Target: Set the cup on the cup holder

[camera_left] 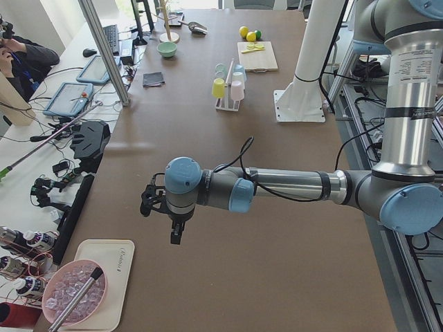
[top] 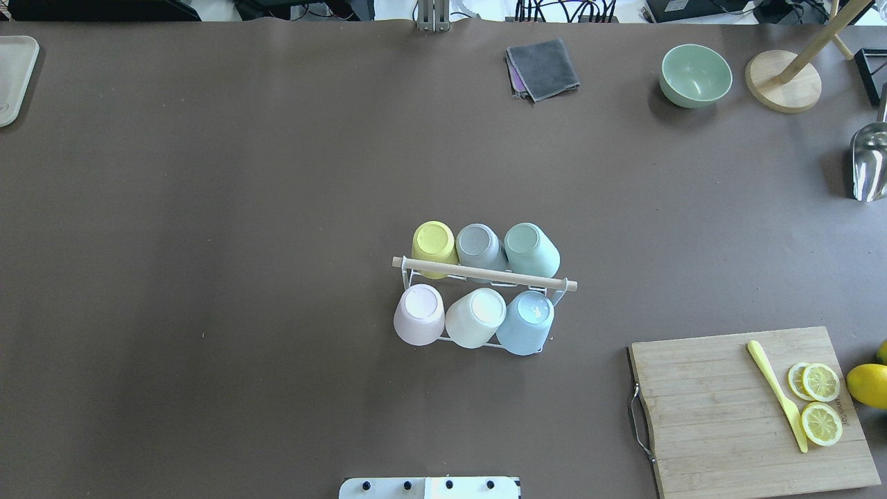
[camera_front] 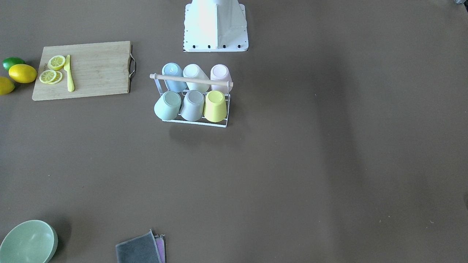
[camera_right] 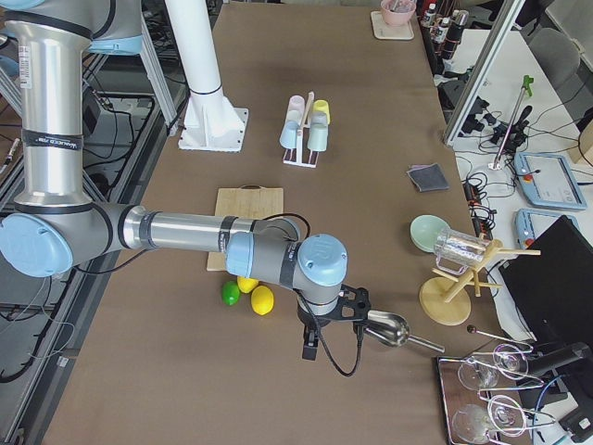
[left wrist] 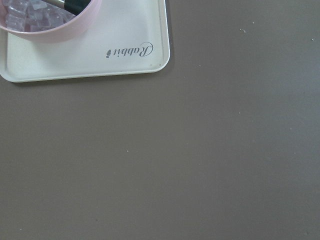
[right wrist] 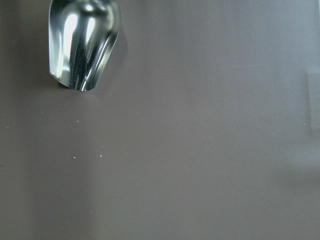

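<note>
The white wire cup holder with a wooden rod handle (top: 485, 274) stands mid-table, also in the front view (camera_front: 190, 79). Several cups sit upside down on its prongs: yellow (top: 434, 244), grey (top: 478, 246), green (top: 531, 248), pink (top: 420, 314), cream (top: 476, 317) and blue (top: 527, 321). My left gripper (camera_left: 173, 234) hangs over the table's left end near a white tray, far from the holder. My right gripper (camera_right: 309, 345) hangs over the right end beside a metal scoop. Both show only in side views, and both are open.
A cutting board (top: 714, 416) holds lemon slices and a yellow knife (top: 776, 395), with a lemon (top: 867, 384) beside it. A green bowl (top: 695, 75), folded cloths (top: 542, 68), a wooden stand (top: 783, 82), a metal scoop (top: 870, 163) and a tray (top: 14, 76) lie around the edges.
</note>
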### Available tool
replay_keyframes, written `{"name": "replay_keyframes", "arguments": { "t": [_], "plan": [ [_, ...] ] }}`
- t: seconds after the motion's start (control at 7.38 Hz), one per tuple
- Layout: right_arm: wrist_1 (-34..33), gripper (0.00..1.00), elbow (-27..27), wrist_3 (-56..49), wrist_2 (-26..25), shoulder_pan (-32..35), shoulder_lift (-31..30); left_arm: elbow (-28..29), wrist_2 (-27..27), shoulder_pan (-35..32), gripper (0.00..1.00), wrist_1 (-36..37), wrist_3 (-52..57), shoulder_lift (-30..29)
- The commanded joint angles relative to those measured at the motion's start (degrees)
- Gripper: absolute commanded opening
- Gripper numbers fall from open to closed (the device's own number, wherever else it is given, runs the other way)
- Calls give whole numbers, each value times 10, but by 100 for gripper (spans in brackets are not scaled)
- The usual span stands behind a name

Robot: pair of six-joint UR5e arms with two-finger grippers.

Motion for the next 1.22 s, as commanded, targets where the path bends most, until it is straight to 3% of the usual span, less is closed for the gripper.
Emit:
{"name": "replay_keyframes", "arguments": {
  "t": [0.0, 1.08],
  "plan": [
    [2, 100, 0, 0, 1, 0, 0, -1, 0, 0, 99, 1, 0, 1],
    [2, 100, -1, 1, 2, 0, 0, -2, 0, 0, 99, -2, 0, 8]
  ]
}}
